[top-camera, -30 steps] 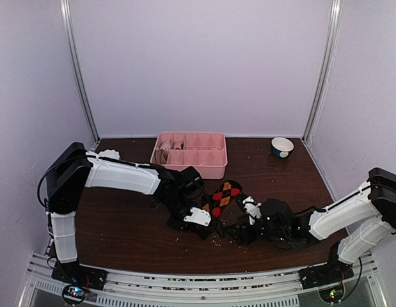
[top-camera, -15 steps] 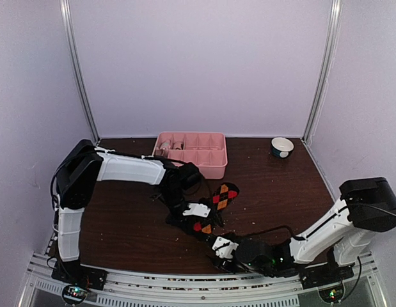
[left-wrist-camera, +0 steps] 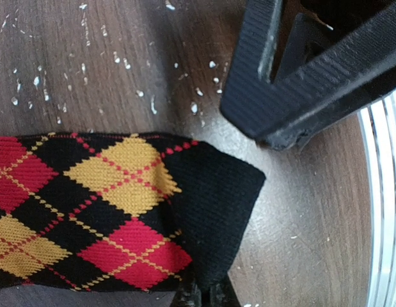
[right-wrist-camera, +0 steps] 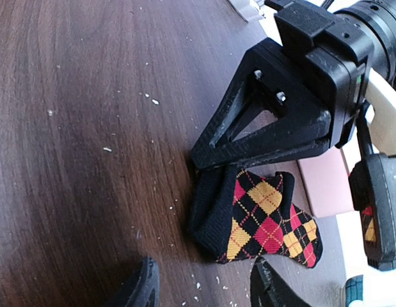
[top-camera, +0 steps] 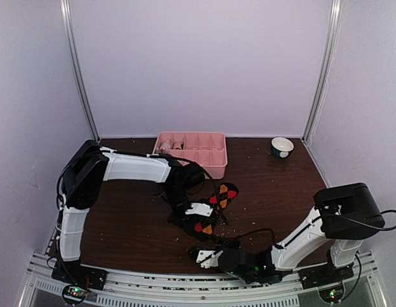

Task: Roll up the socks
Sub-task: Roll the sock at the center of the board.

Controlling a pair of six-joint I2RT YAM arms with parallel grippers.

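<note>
Left gripper [left-wrist-camera: 204, 298]: your arm extends over brown wooden table [left-wrist-camera: 89, 77], jaws clamped on cuff of black argyle fabric sock [left-wrist-camera: 121, 211]. Right gripper [right-wrist-camera: 204, 291]: arm folded low along near edge, jaws apart.

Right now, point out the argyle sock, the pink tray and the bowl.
argyle sock [left-wrist-camera: 114, 192], left wrist view, yellow diamond.
pink tray [top-camera: 213, 167], top view, front wall.
bowl [top-camera: 282, 147], top view, its centre.

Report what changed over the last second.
The right pincer pulled back from the argyle sock toward the near edge of the table, and is now open and empty. The left pincer stayed shut on the sock's black cuff, roughly where it was. The pink tray and the bowl did not move.
</note>
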